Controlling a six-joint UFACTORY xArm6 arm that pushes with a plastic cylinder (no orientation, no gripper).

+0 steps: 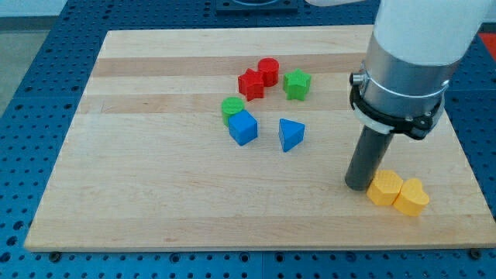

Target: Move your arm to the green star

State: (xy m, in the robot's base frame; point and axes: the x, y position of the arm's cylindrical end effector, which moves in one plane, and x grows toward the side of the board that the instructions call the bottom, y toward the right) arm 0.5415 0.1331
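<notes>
The green star (296, 84) lies on the wooden board (155, 155) near the view's top, right of centre. My tip (357, 186) rests on the board at the lower right, well below and to the right of the star. It stands just left of a yellow hexagon block (384, 187), close to or touching it.
A red star-like block (251, 84) and a red cylinder (268, 70) sit left of the green star. A green cylinder (232, 108), a blue cube (242, 127) and a blue triangle (291, 134) lie below them. A yellow heart-shaped block (411, 196) adjoins the hexagon.
</notes>
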